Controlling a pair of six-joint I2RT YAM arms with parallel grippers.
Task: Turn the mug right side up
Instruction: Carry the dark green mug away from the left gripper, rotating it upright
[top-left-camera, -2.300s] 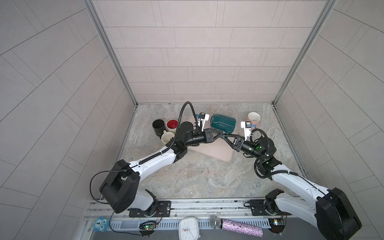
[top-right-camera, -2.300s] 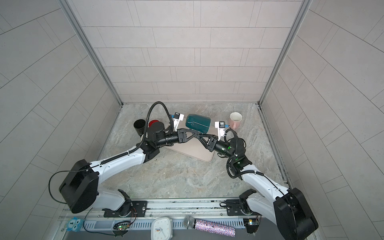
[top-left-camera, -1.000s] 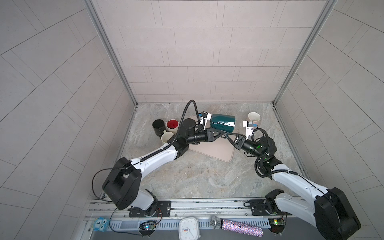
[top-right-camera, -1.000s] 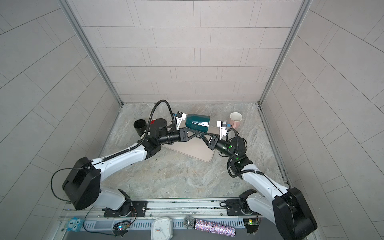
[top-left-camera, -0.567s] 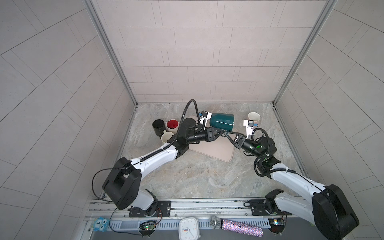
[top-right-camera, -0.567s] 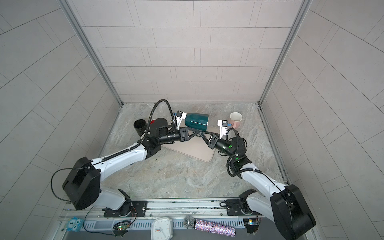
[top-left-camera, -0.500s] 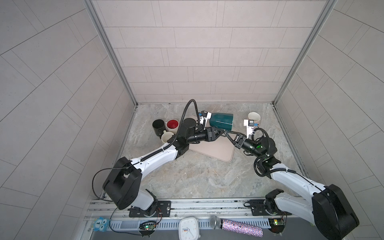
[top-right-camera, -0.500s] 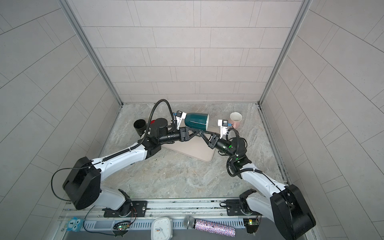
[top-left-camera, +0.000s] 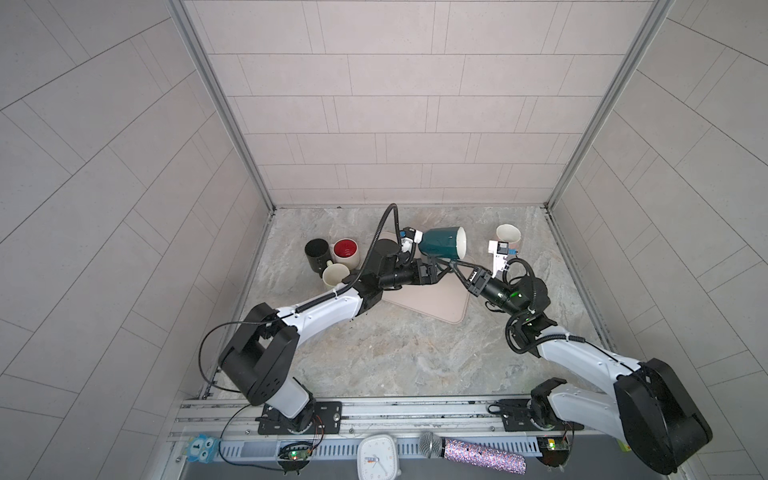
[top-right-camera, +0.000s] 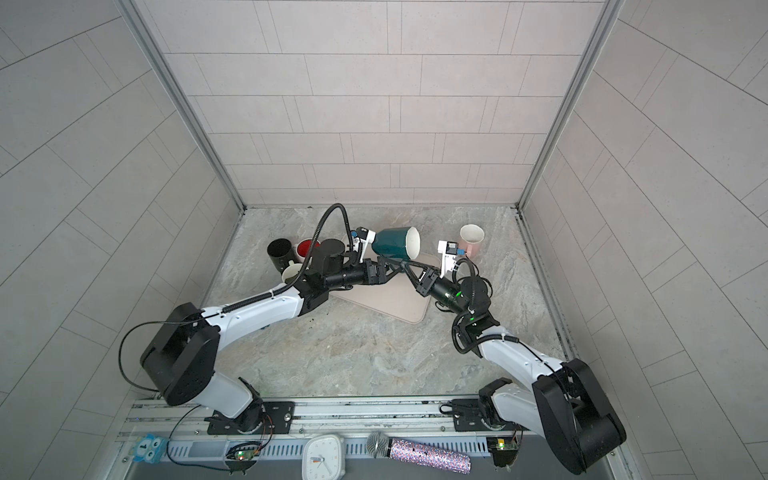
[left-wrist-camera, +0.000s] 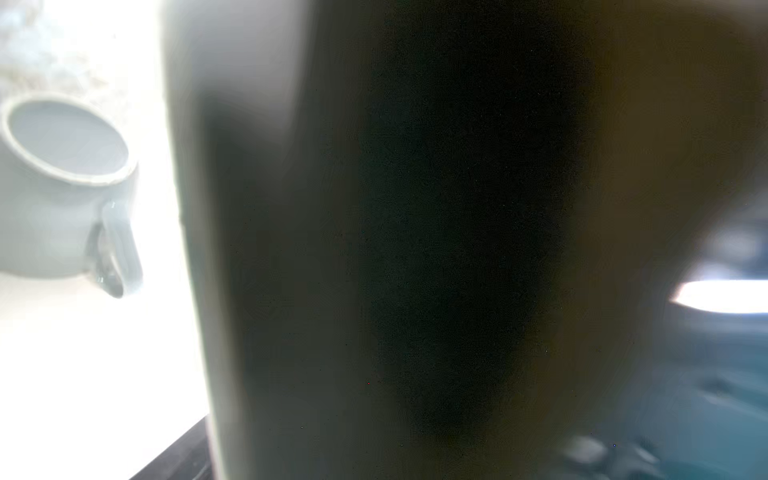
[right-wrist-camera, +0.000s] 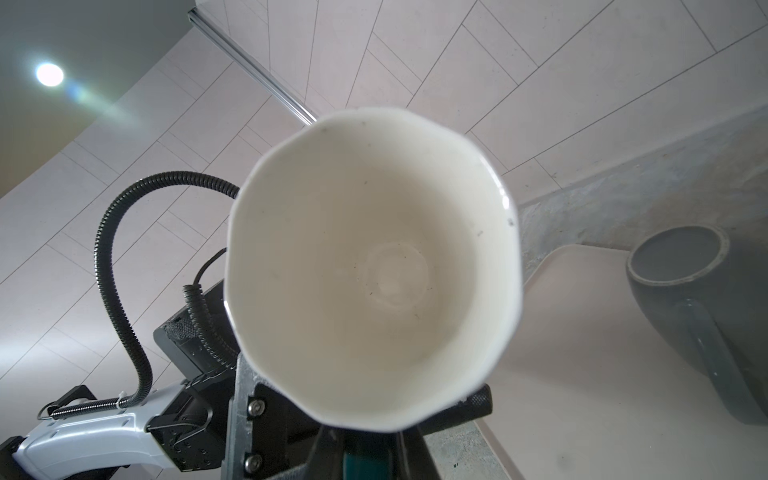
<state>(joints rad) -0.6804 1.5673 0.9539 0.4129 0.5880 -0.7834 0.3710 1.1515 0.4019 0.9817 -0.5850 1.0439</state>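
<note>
Marbled grey tabletop (top-left-camera: 395, 353) between pale tiled walls, beige mat (top-left-camera: 432, 299) near the middle. In the air over the far side of the mat, off every surface: teal mug (top-left-camera: 440, 245), on its side, white mouth towards the right arm, base towards the left arm. Pinched narrow on the mug's handle, by the look of it, underneath the body: right gripper (top-left-camera: 454, 268); from the right wrist, a view straight into the open mouth, with a sliver of teal low between the fingers. Just beside it under the mug, left gripper (top-left-camera: 439, 270), jaws apparently closed at the tips on the handle too; left wrist view blocked by a dark blur, so no confirmation there. Judged step: two-armed turn, roughly halfway through the flip. To do it well: keep both grippers on the handle; turn the mug slowly with both arms to bring the mouth upward, minding slip and swing of the heavy body from a handle-only pinch; lower base-first onto a bare part of the mat, well apart from the other mugs, and release only once flat. Count: apparently six mugs, namely the teal one, black mug (top-left-camera: 316, 253), red-lined mug (top-left-camera: 346, 251) and cream mug (top-left-camera: 336, 276) clustered on the left, pink mug (top-left-camera: 508, 237) at the back right, and grey mug (right-wrist-camera: 656, 311) plain only from the right wrist; one mat; two arms; below the table edge, one clock (top-left-camera: 377, 455) and one microphone (top-left-camera: 473, 455)
</note>
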